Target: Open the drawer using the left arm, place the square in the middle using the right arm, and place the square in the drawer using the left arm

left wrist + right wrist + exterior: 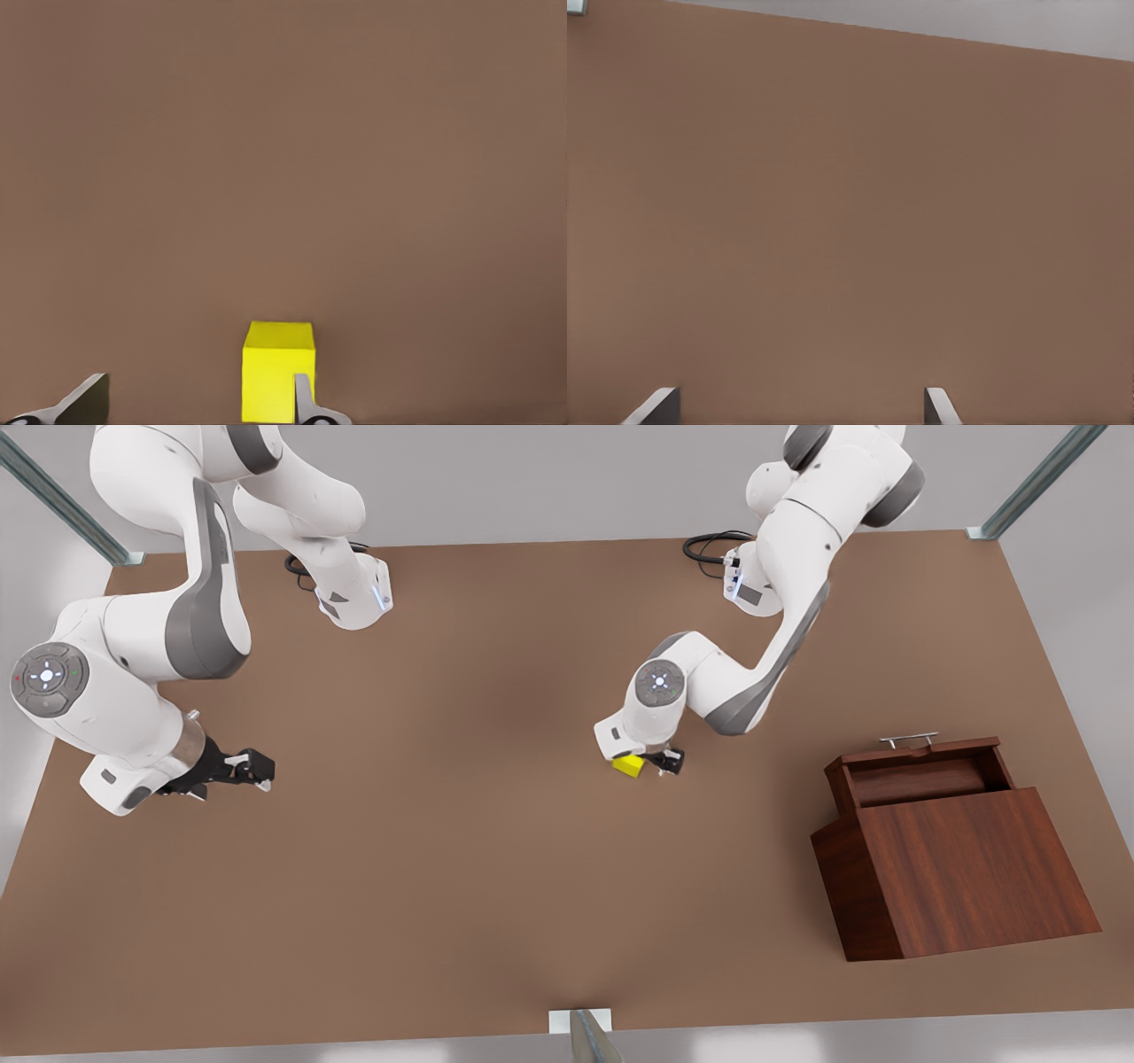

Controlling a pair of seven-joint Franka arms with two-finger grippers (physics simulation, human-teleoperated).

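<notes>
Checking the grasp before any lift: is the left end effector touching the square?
Cannot tell. Left wrist view: one open finger of the left end effector overlaps the square, no plain contact. Right end effector waits apart.

White arms [780, 558], grey joints, black tools [252, 771]

No readable text, labels, brands or numbers showing anywhere: nothing on the arms, the wooden box or the worktop.
</notes>
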